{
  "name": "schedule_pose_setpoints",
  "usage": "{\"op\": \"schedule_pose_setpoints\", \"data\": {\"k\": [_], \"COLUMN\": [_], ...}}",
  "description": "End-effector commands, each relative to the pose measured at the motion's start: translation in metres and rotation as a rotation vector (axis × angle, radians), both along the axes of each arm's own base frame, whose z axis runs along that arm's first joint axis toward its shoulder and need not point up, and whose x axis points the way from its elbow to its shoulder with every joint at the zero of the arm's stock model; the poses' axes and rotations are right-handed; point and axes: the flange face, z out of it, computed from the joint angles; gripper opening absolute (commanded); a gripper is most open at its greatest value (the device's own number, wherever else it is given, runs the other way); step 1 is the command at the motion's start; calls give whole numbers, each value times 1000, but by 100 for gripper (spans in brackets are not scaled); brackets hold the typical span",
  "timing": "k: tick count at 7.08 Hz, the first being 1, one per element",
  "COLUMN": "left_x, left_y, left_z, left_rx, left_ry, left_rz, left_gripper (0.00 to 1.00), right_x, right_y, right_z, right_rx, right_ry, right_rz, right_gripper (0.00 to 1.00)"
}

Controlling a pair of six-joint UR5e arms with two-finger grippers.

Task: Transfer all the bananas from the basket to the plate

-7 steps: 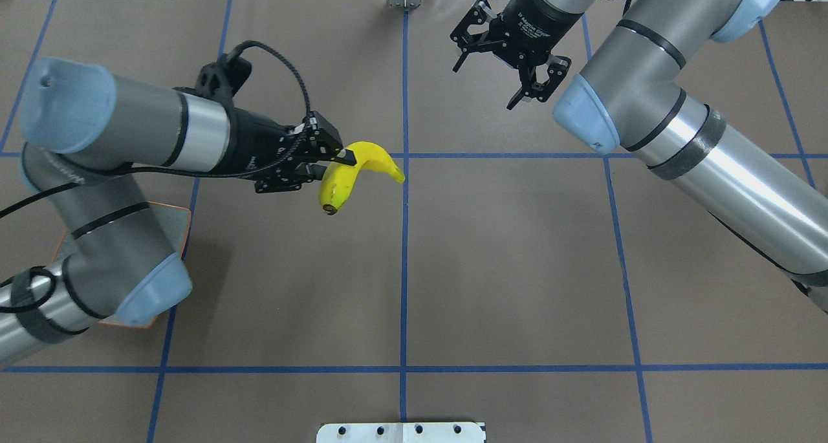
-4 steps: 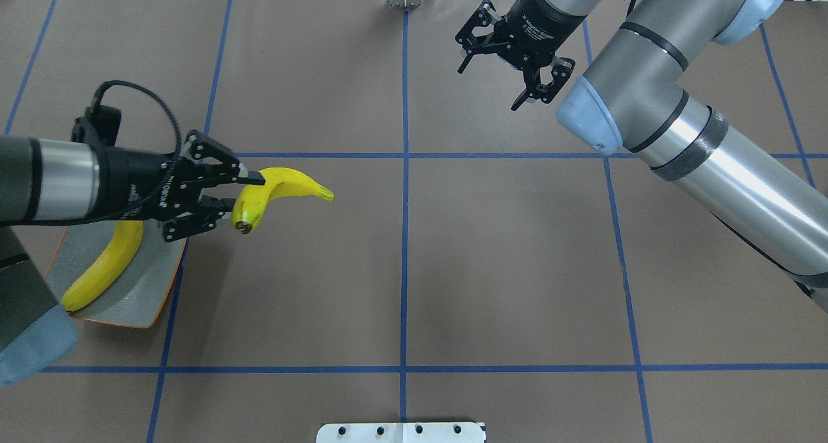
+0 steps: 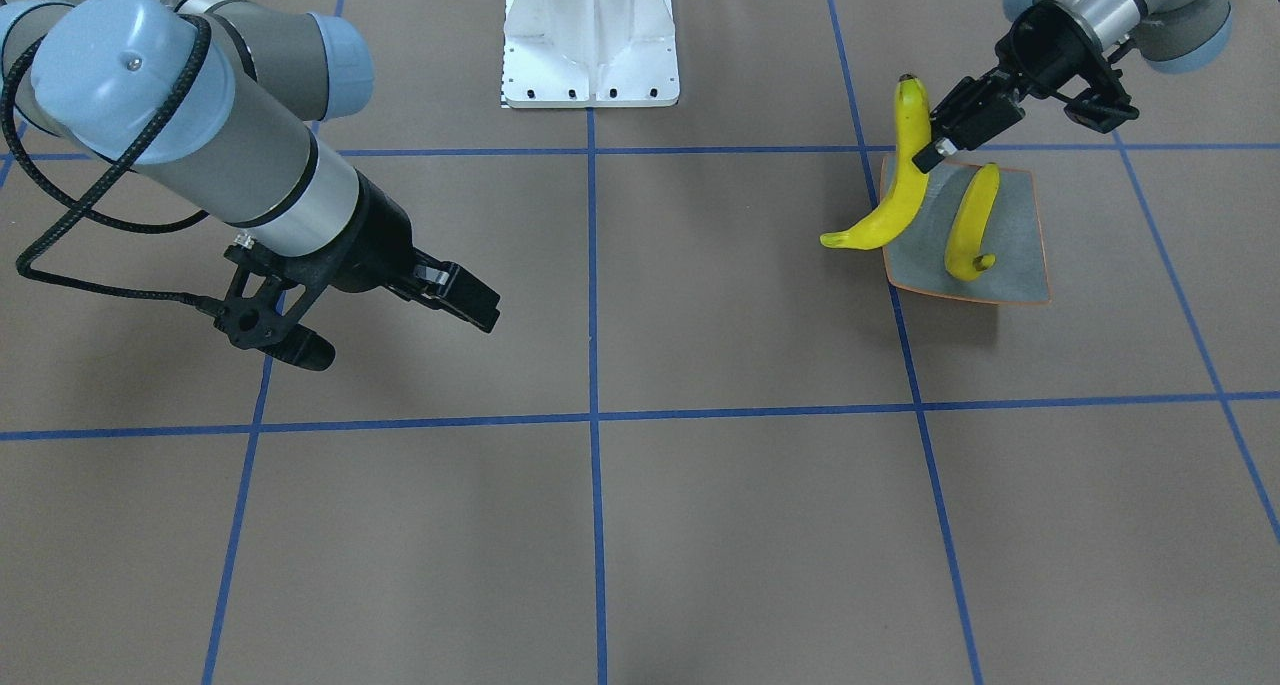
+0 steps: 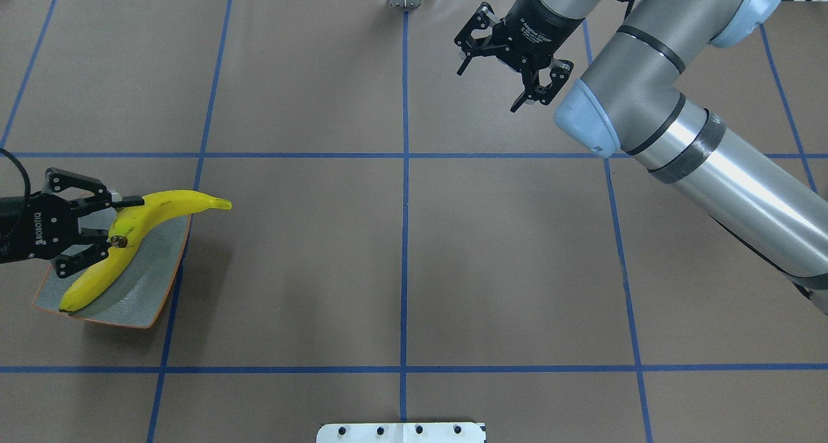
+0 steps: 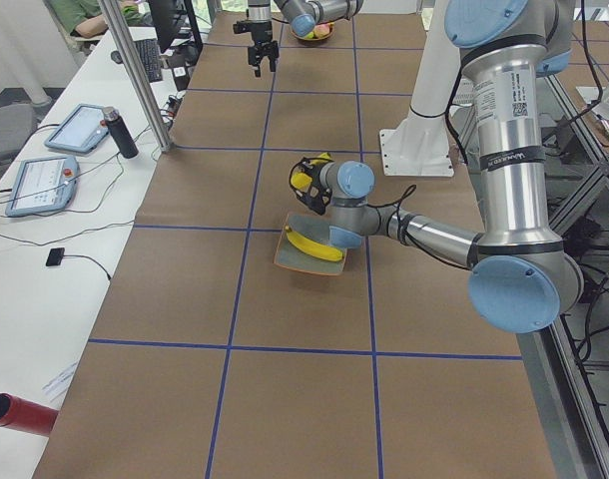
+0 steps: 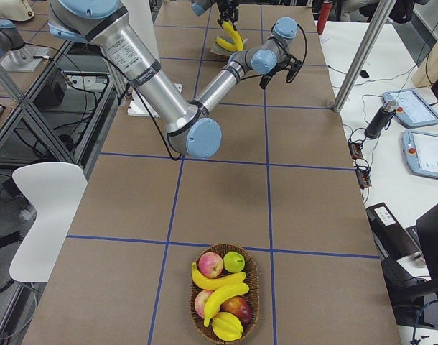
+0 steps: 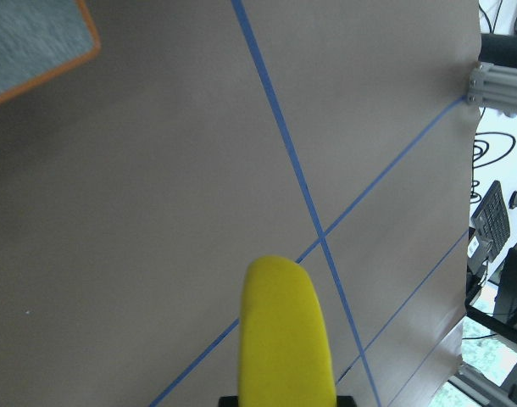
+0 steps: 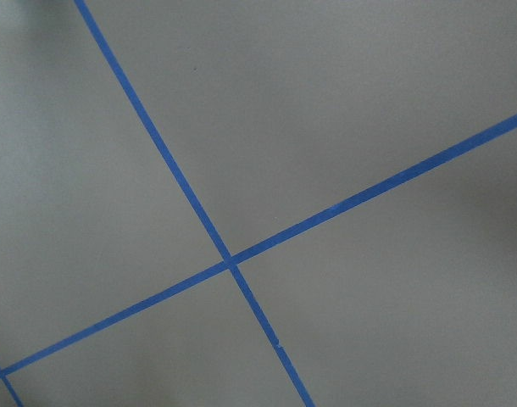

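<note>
My left gripper (image 4: pixel 108 223) is shut on a yellow banana (image 4: pixel 171 202), holding it well above the right edge of the grey-blue plate (image 4: pixel 152 281). The banana's tip sticks out past the rim. A second banana (image 4: pixel 90 280) lies on the plate. The front-facing view shows the held banana (image 3: pixel 900 180) beside the lying banana (image 3: pixel 975 220). My right gripper (image 4: pixel 495 84) hangs open and empty over the far table. The basket (image 6: pixel 257 302) stands at the table's right end with bananas (image 6: pixel 222 291) in it.
Apples (image 6: pixel 210 264) share the basket with the bananas. Blue tape lines (image 4: pixel 405 171) cross the brown table. The robot's white base plate (image 3: pixel 590 35) sits at the near middle edge. Tablets (image 6: pixel 423 151) and cables lie on a side bench.
My left arm has swung left with the banana, from the table's middle to over the plate, uncovering the banana lying there. The right gripper has barely shifted.
</note>
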Motion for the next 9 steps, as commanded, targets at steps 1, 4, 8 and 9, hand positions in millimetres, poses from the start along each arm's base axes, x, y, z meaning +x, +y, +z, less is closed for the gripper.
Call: {"op": "schedule_pose_setpoints", "data": {"k": [1, 4, 8, 9], "left_x": [-20, -30, -27, -26], "left_y": [6, 14, 9, 6], "left_z": [73, 95, 93, 97], "left_rx": [-24, -28, -108, -113], "left_ry": [32, 34, 82, 79], "left_rz": [-45, -46, -63, -90], "left_gripper": [0, 0, 0, 15], "right_x": [0, 0, 1, 2], "right_y": [1, 2, 1, 1], "right_z": [-1, 3, 6, 8], "right_rx": [0, -4, -5, -6], "right_ry": [0, 2, 4, 6], "right_rz": [-1, -1, 0, 0], "right_gripper": [100, 100, 100, 100]}}
